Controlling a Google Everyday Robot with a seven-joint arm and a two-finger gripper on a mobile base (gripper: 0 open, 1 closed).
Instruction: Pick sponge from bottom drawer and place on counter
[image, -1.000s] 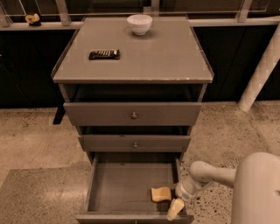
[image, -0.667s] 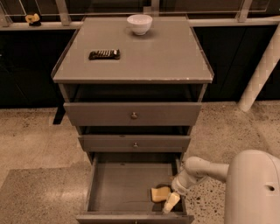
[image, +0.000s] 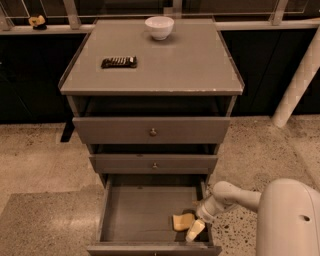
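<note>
Sponge (image: 183, 221) lies in the open bottom drawer (image: 140, 212), at its right front corner. End effector (image: 196, 229) dips into that drawer just right of it, evidently positioned for a grasp; it is open.

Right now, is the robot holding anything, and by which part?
Nothing: the gripper sits in the bottom drawer right beside the sponge, open.
</note>
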